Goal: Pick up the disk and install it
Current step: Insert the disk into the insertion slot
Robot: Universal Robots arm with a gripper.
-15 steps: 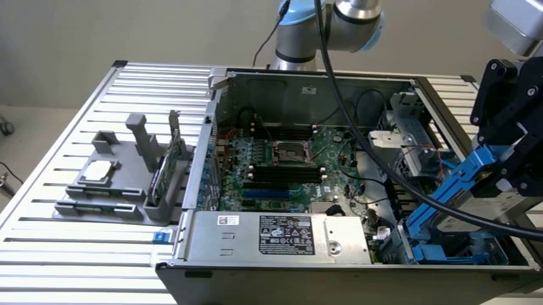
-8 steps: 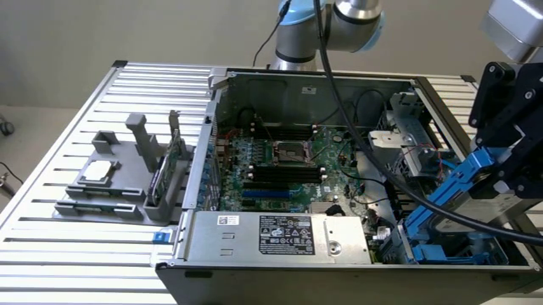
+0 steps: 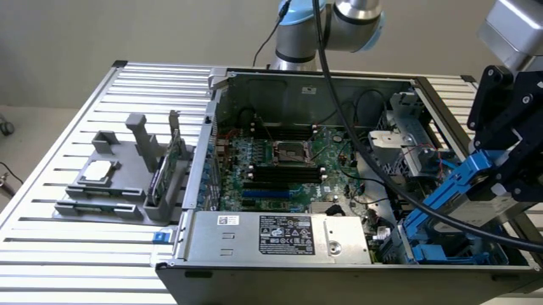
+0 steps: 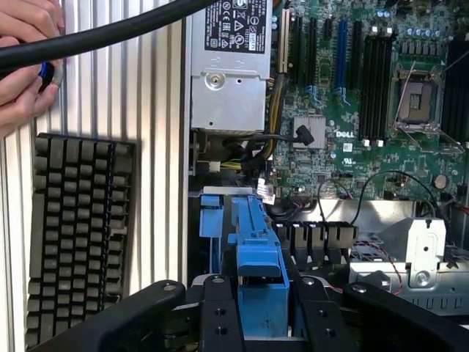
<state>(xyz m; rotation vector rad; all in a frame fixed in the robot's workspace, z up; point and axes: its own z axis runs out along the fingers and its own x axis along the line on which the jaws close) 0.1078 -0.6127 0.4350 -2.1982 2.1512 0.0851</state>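
The disk (image 3: 475,204) hangs tilted over the right front corner of the open computer case (image 3: 306,82) in the exterior view, its blue carrier (image 3: 441,190) sloping down toward the drive bay. My gripper (image 3: 496,181) is shut on it from above. In the wrist view the blue carrier (image 4: 256,257) sits clamped between my black fingers (image 4: 220,315), my gripper (image 4: 264,312) just above the bay. The disk's labelled face is hidden. Bare blue caddies (image 3: 449,254) (image 4: 211,220) lie in the bay below.
Inside the case are the motherboard (image 3: 280,165) (image 4: 366,110) and a silver power supply (image 3: 280,235) (image 4: 227,81). A thick black cable (image 3: 365,146) (image 4: 110,33) crosses above. A grey fixture (image 3: 110,184) holds a chip. Outside the case lie a keyboard (image 4: 77,227) and a hand (image 4: 26,66).
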